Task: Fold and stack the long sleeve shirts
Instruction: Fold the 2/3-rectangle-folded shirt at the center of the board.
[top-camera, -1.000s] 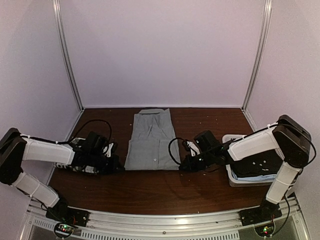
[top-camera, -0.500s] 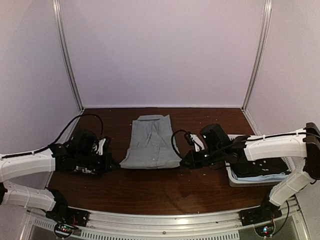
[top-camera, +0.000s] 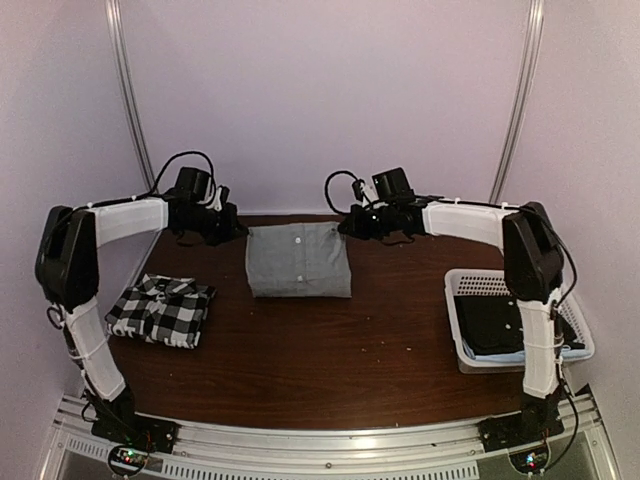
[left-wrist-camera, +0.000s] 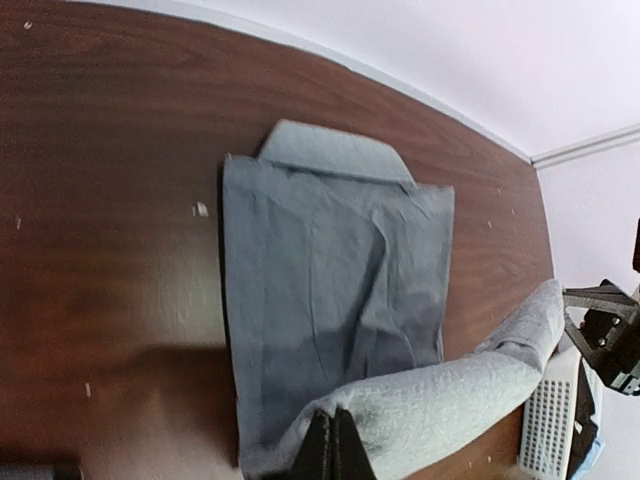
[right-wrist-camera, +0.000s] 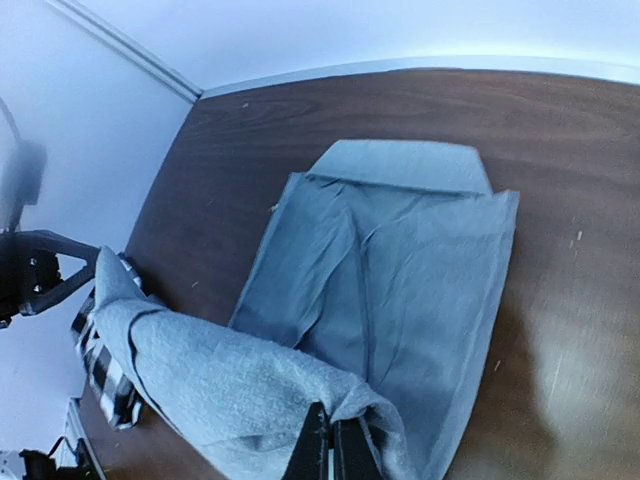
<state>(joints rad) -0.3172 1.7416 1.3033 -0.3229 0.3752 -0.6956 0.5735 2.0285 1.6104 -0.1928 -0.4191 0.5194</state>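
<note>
Above the middle of the table (top-camera: 330, 370), both grippers were clamped on the lifted hem of the grey shirt (top-camera: 298, 262). The left gripper (left-wrist-camera: 329, 432) pinched one corner and the right gripper (right-wrist-camera: 325, 432) the other, w/ the cloth slung betw. them over the part lying flat, collar end toward the back wall. The checked shirt (top-camera: 160, 308) sat folded at the left, well apart. A basket (top-camera: 500, 364) at the right held dark cloth. Main risk, imo: the pinches sat at the very edge, so a corner could slip out & the fold would drop crooked. Uneven travel or release by the 2 arms would skew the hem vs. the collar. Pulling too far could drag & bunch the bottom layer, giving a lumpy rectangle that'd stack badly w/ the checked one.
</note>
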